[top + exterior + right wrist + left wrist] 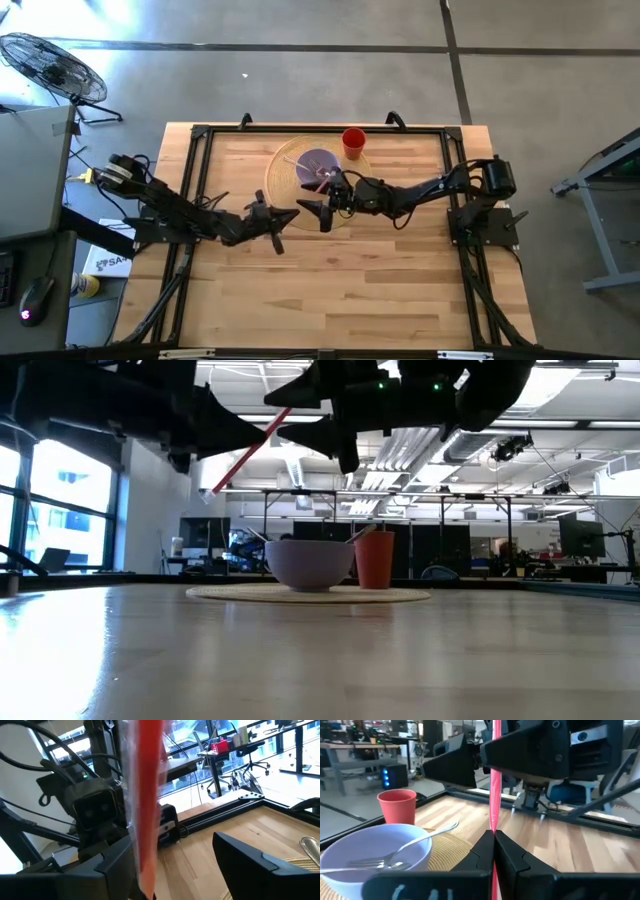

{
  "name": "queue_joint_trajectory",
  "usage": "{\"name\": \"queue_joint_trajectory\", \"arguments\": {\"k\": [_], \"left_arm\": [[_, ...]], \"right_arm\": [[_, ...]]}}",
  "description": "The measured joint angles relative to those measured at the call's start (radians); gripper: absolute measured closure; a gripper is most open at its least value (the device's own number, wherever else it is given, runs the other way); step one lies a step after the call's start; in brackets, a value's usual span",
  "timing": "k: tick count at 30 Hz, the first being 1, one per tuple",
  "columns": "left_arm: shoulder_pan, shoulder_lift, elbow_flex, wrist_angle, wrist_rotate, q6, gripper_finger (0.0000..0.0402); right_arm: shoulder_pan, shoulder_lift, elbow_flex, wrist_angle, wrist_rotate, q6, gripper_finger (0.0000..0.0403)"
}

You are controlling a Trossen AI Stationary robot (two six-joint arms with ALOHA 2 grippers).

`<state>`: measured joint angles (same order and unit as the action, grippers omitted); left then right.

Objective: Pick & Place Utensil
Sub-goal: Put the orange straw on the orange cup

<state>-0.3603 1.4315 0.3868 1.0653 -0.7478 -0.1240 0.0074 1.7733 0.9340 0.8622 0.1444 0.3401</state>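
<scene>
A thin red stick-like utensil (494, 780) is held in the air above the table, slanting up in the low view (250, 452). My left gripper (493, 837) is shut on it near the table's middle (283, 216). My right gripper (185, 865) is open just to the right (323, 208). Its fingers stand on either side of the utensil (147, 810), which runs close along one of them. A lavender bowl (317, 165) holding metal cutlery (395, 862) and a red cup (353, 142) stand on a round woven mat (283, 172). My left gripper pinches the red utensil's shaft (493, 826) between its two fingertips. The shaft runs up out of the fingers toward my right gripper and also passes back between them. It is lifted clear of the table and slanted. Whether my right gripper touches it, I cannot tell.
The bowl (310, 565) and cup (376, 560) stand just beyond the two grippers toward the far edge. A black frame (200, 140) runs around the tabletop. The bare wood (350, 290) lies toward the near edge.
</scene>
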Motion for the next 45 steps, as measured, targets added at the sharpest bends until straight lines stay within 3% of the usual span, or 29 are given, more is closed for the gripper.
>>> {"name": "queue_joint_trajectory", "arguments": {"k": [6,20,40,45], "left_arm": [[0.000,0.000,0.027,-0.028,-0.019,0.007,0.0401],[0.000,0.000,0.028,-0.021,-0.021,0.014,0.0401],[0.000,0.000,0.027,-0.021,-0.021,0.011,0.0401],[0.000,0.000,0.027,-0.021,-0.021,0.010,0.0401]], "right_arm": [[0.009,0.000,0.000,-0.003,-0.001,0.000,0.0178],[0.015,0.000,0.000,-0.004,0.002,-0.007,0.0286],[0.015,0.000,0.000,-0.005,-0.005,-0.008,0.0393],[0.014,0.000,0.000,-0.007,-0.005,-0.010,0.0399]]}}
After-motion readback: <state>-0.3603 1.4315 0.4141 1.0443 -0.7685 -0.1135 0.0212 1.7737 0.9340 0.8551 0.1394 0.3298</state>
